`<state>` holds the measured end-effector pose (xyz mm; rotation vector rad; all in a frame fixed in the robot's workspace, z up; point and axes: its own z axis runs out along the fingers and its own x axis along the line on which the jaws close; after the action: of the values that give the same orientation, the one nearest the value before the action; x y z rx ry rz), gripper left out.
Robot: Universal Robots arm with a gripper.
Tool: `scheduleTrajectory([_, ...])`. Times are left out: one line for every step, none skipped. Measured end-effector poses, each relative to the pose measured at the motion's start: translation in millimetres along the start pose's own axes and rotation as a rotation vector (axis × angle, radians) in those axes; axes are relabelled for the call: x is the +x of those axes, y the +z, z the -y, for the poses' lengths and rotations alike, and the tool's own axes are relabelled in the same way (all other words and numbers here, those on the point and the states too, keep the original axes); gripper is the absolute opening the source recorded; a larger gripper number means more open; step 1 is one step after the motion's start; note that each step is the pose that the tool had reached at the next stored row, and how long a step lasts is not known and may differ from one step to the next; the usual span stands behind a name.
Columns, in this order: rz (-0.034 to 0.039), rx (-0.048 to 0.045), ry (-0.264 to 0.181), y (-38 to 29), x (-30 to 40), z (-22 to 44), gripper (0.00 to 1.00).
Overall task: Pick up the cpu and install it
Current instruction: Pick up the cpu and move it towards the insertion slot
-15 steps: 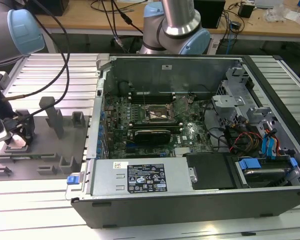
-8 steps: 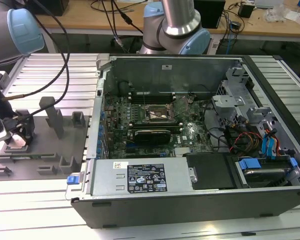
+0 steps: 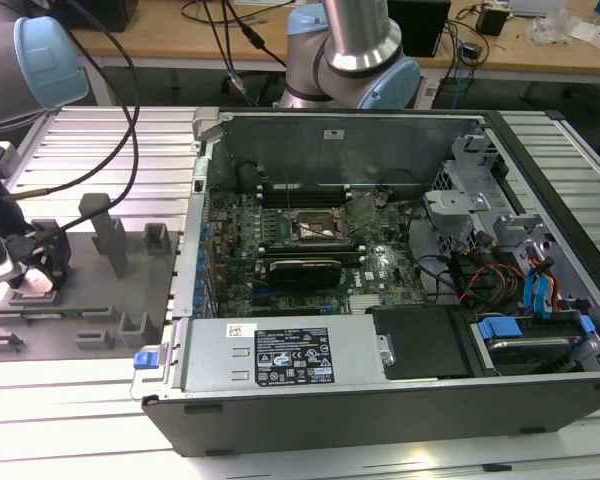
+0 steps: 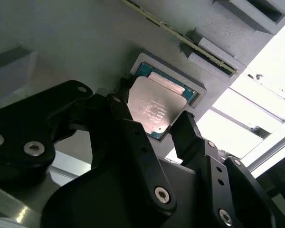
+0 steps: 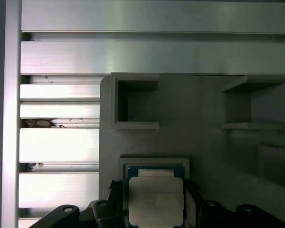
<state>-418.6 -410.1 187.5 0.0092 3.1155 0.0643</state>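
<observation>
The pincer (image 4: 152, 118) hangs low over the grey plastic plate and straddles the cpu (image 4: 154, 102). It cannot be told whether it is clamped on the chip or only set around it. In the exterior view the pincer (image 3: 30, 275) is at the far left of the scene, over the left part of that plate, with black cables looping down to it.

The table (image 3: 100, 400) is made of ribbed aluminium slats and carries everything. The arm (image 3: 355, 35) rises from its far side, behind the computer case.

The computer case (image 3: 280, 420) lies open in the middle and on the exterior view's right. Its green circuit board (image 3: 240, 265) faces up, and the square socket (image 3: 315, 228) sits near the middle of the board, well apart from the pincer. A silver box with a label (image 3: 220, 350) runs along the near wall of the case. Red and blue cables (image 3: 535, 285) lie in the right end.

The grey plate (image 3: 90, 290) lies just left of the case and bears several upright blocks (image 3: 110, 235).

In both wrist views the cpu (image 5: 155, 202) lies silver side up in a shallow square pocket with a raised rim (image 5: 154, 162) on that plate. A strip of its green edge shows on the side away from the pincer.
</observation>
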Motion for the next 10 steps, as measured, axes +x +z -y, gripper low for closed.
scheduleTrajectory([0.0000,-0.0004,0.000,0.0,0.0,0.0,0.62])
scheduleTrajectory([0.0001,-0.0006,0.000,0.0,0.0,0.0,0.62])
scheduleTrajectory([0.0005,-0.0006,0.000,0.0,0.1,0.1,0.62])
scheduleTrajectory([0.0009,-0.0006,0.000,-0.1,0.2,0.1,0.62])
scheduleTrajectory([0.0018,-0.0005,0.000,0.0,0.5,0.1,0.62])
scheduleTrajectory([0.0028,-0.0006,0.000,0.0,0.8,0.0,0.62])
scheduleTrajectory([0.0031,-0.0006,0.000,0.1,0.8,0.0,0.62])
scheduleTrajectory([0.0032,-0.0007,0.000,0.1,0.7,0.0,0.62])
scheduleTrajectory([0.0032,-0.0006,0.000,0.0,0.8,0.0,0.62])
scheduleTrajectory([0.0032,-0.0006,0.000,0.0,0.8,0.0,0.62])
